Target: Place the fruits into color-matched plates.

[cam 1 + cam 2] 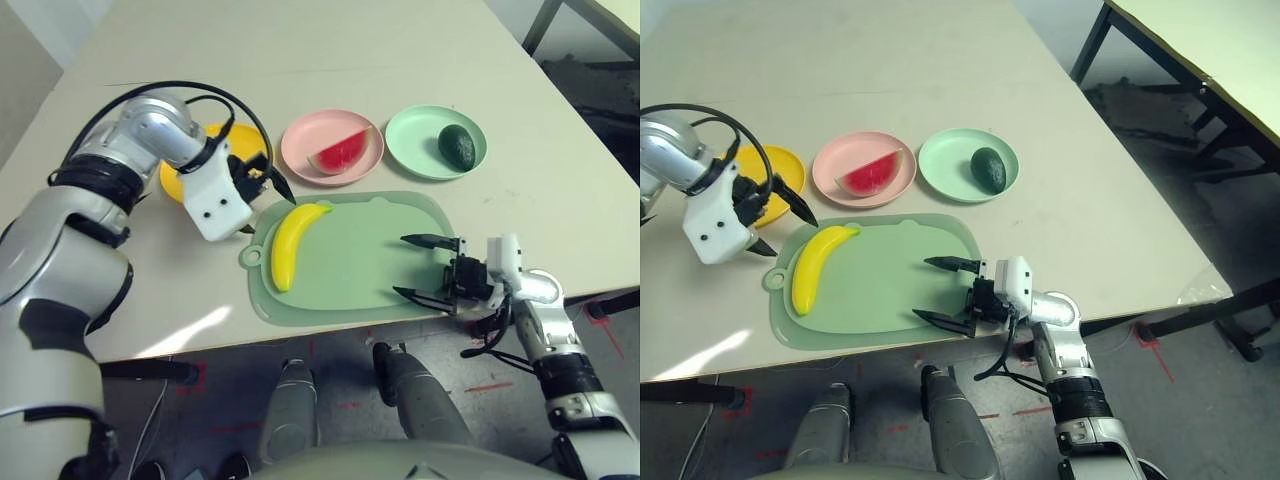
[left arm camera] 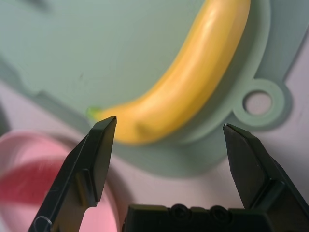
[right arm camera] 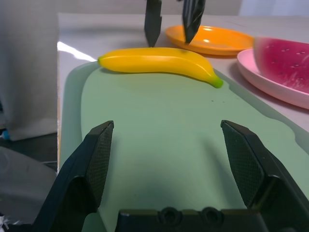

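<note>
Counter [image 1: 320,60]: pale top, bright streak of light near its front edge at the left. Floor [image 1: 340,400]: dark grey, marked with strips of red tape [image 1: 488,387]; a thin cable [image 1: 150,425] lies at the left. Second table [image 1: 1240,50]: pale top, dark frame, standing apart beyond the right edge. Wall [image 1: 1060,30]: light, plain, behind. Dark legs [image 1: 1200,318] beneath the counter.
</note>
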`<control>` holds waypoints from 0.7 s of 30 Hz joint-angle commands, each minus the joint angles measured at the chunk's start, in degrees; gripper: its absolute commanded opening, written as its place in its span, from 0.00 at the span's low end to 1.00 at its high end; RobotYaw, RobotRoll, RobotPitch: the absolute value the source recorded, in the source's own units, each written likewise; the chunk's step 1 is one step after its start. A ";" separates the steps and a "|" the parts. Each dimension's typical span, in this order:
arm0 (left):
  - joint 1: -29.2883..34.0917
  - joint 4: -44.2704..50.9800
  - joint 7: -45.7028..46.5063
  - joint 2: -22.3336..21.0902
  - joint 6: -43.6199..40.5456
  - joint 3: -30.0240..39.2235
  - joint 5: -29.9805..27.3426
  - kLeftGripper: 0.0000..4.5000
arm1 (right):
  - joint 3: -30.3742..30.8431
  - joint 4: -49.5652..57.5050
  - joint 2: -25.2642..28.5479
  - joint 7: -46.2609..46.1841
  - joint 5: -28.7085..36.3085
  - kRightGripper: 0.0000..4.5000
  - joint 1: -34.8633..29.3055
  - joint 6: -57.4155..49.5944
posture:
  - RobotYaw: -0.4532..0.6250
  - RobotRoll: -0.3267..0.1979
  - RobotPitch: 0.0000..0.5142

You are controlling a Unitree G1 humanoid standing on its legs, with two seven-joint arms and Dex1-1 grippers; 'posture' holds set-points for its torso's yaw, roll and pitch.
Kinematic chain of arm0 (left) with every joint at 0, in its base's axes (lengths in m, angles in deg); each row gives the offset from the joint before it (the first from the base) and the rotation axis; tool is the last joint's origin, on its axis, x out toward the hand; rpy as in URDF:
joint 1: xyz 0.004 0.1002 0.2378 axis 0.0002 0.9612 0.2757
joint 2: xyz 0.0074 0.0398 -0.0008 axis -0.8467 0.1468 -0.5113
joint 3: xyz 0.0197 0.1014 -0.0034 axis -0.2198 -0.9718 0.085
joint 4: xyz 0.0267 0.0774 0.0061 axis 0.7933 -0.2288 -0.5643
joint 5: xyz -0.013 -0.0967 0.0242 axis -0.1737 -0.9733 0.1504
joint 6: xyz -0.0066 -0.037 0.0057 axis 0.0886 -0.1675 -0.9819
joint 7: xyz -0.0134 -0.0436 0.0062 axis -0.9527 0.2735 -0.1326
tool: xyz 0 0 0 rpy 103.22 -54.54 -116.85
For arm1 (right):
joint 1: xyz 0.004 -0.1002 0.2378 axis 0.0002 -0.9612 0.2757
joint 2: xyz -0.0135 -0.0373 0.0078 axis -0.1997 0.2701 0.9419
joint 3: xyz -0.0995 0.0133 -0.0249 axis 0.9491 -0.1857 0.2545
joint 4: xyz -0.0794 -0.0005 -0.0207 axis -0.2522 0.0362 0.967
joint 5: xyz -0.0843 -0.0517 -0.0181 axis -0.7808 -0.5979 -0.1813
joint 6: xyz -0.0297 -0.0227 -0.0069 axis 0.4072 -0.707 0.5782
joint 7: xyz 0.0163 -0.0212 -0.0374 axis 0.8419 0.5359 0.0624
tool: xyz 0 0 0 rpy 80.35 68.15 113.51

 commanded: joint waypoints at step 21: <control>-3.91 7.29 -0.50 -5.55 -10.06 -21.90 -17.90 0.30 | 3.34 3.18 3.31 -3.26 -0.31 1.00 -6.42 2.66 | 0.23 0.62 0.35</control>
